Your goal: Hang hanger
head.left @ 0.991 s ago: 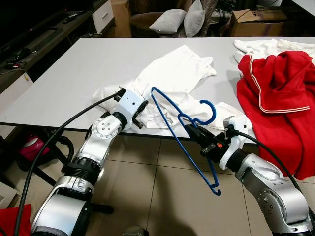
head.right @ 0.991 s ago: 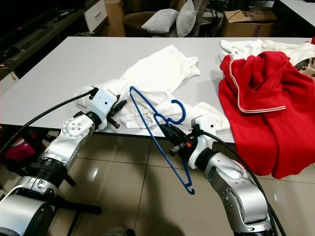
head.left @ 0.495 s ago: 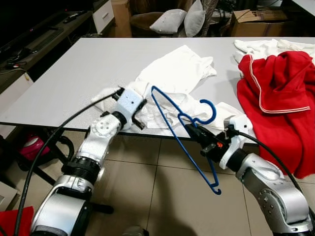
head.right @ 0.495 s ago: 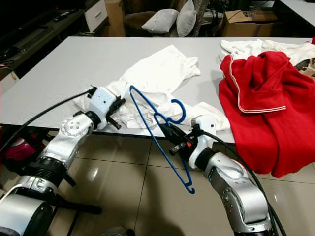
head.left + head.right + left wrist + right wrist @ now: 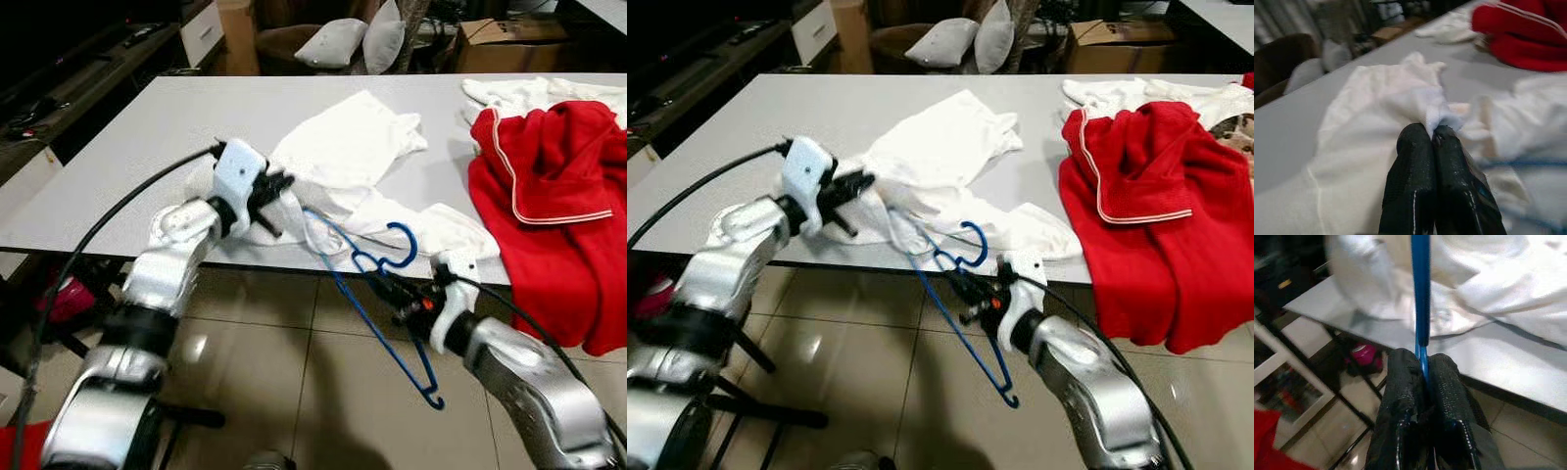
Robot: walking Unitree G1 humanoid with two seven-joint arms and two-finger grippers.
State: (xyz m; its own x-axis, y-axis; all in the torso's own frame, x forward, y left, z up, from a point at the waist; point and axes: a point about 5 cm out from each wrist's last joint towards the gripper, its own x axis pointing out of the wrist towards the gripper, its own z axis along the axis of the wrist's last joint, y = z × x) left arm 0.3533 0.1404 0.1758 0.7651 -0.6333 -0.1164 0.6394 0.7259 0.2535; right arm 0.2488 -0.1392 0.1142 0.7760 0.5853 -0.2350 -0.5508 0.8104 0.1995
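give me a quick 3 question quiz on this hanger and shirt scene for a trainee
1. True or false: the left gripper is shut on a fold of the white shirt.
2. What is the right gripper clamped on?
A. the red garment
B. the blue hanger
C. a grey pillow
3. Fill in: the red garment lies on the robot's ____ side of the table.

Key
1. True: in the left wrist view, white cloth is pinched between the closed fingers.
2. B: the blue hanger runs between the closed fingers, its lower end hanging off the table edge over the floor.
3. Right.
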